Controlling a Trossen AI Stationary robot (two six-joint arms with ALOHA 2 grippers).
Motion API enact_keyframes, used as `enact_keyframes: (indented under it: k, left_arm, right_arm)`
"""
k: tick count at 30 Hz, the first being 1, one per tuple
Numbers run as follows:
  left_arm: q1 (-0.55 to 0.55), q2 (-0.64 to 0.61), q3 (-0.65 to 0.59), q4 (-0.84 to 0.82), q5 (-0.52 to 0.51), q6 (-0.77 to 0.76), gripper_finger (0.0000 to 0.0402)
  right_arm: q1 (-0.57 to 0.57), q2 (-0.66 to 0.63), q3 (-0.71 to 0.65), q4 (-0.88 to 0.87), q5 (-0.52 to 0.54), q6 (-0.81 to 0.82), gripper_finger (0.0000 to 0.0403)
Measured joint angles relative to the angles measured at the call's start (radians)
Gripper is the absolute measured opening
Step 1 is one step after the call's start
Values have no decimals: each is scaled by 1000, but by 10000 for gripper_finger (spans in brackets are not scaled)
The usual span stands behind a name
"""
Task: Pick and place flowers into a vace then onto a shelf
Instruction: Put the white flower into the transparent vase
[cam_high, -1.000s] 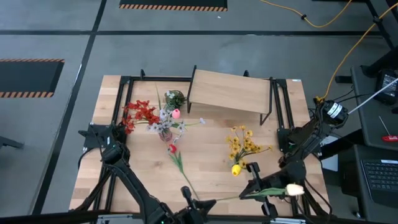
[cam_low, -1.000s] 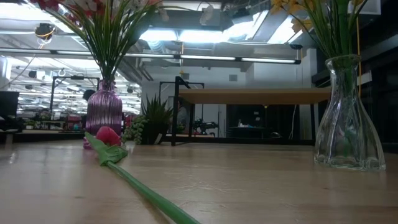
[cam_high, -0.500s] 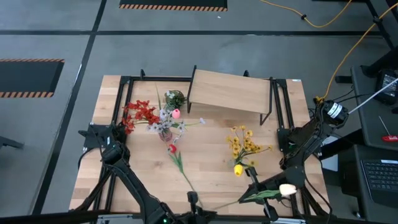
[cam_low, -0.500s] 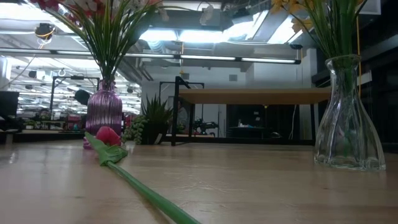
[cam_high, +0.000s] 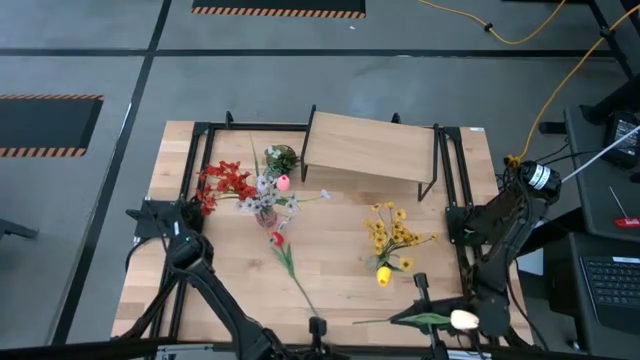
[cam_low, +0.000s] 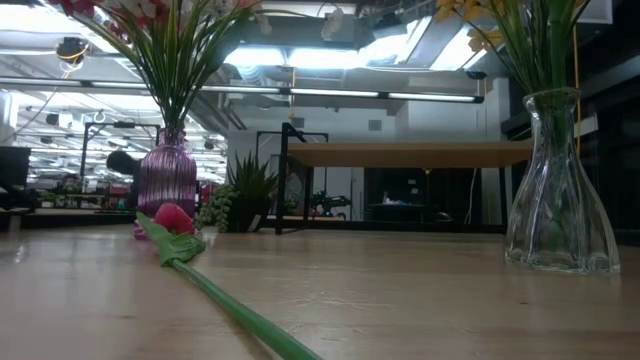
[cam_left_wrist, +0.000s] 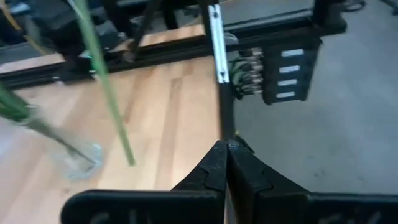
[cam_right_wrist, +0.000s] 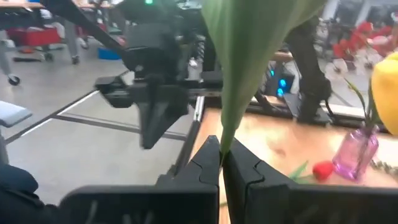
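Observation:
My right gripper (cam_high: 424, 308) is by the table's near edge, right of middle, shut on a tulip with a pale yellow bud (cam_high: 462, 320). Its thin stem (cam_high: 372, 321) runs left along that edge. My left gripper (cam_high: 318, 326) is shut and touches nothing, at the near edge just left of the stem's tip. A red tulip (cam_high: 277, 238) lies flat on the table. A purple vase (cam_high: 264, 207) holds red, white and pink flowers. A clear glass vase (cam_high: 392, 240) holds yellow blooms and a yellow tulip (cam_high: 383, 274). The shelf (cam_high: 368, 150) stands at the far side. My right gripper pinches the tulip between its two fingers on a green leaf (cam_right_wrist: 222, 138) next to the stem, a short way from the bud (cam_right_wrist: 387, 81). The leaf rises out of the shut fingers (cam_right_wrist: 208, 163). In the high view the flower lies about level, bud toward the table's right.
A flowerless green leafy bunch (cam_high: 282, 158) stands left of the shelf. Black metal frames run along the table's left (cam_high: 188, 165) and right (cam_high: 462, 180) sides. In the low view the purple vase (cam_low: 167, 180), the red tulip (cam_low: 172, 218) and the glass vase (cam_low: 560, 190) show.
My right gripper has lowered the tulip a little, and the bud has gone with it. My left gripper has moved lower and nearer. The vases and the red tulip have stayed put.

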Motion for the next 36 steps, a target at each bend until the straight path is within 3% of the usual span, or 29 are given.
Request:
enact_keyframes:
  k: [5, 9, 19, 25, 32, 36]
  left_arm:
    - [12, 33, 0, 115, 124, 98, 2]
    - [20, 56, 0, 165, 221, 137, 1]
    - [44, 119, 0, 330, 341, 158, 2]
    - [81, 161, 0, 430, 496, 171, 2]
    - [95, 164, -4, 477, 506, 201, 2]
    - [104, 161, -126, 754, 528, 222, 1]
  right_arm:
    - [20, -2, 68, -176, 53, 116, 0]
    - [45, -14, 152, -435, 96, 276, 0]
    - [51, -19, 338, -1040, 132, 698, 0]
    - [51, -19, 443, -1223, 161, 728, 0]
    - [48, -19, 458, -1393, 175, 866, 0]
    - [48, -19, 458, -1533, 175, 1042, 0]
